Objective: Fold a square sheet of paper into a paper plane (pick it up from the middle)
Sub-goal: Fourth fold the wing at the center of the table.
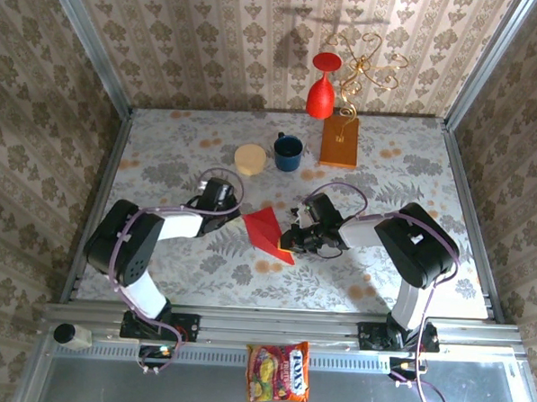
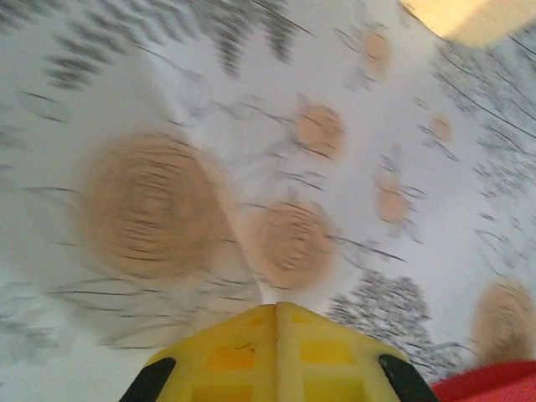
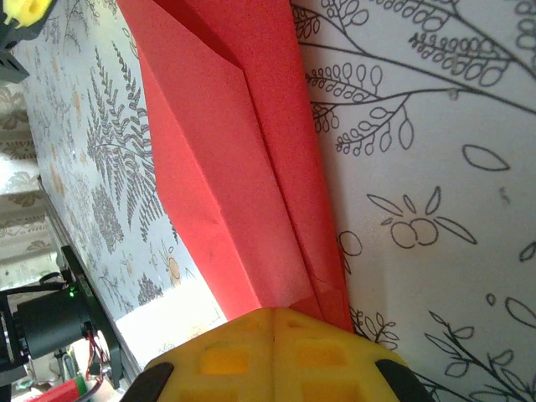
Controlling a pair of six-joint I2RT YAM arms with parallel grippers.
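The square sheet of paper (image 1: pixel 265 231) is bright red and lies folded into a creased, pointed shape on the floral table, between my two grippers. In the right wrist view the paper (image 3: pixel 226 151) shows long layered folds running down under my right gripper (image 3: pixel 275 311). That gripper's yellow fingers are shut together, with their tips resting on the paper's near end. From above, the right gripper (image 1: pixel 291 239) sits at the paper's lower right tip. My left gripper (image 2: pixel 276 306) is shut with nothing in it, hovering over bare tablecloth. A red corner of the paper (image 2: pixel 494 387) lies just to its right.
A blue mug (image 1: pixel 287 152) and a cream round disc (image 1: pixel 249 159) stand behind the paper. Farther back are an orange-brown block (image 1: pixel 339 140), a red goblet-shaped vase (image 1: pixel 321 87) and a gold wire ornament (image 1: pixel 370 69). A snack bag (image 1: pixel 278 371) lies on the near rail.
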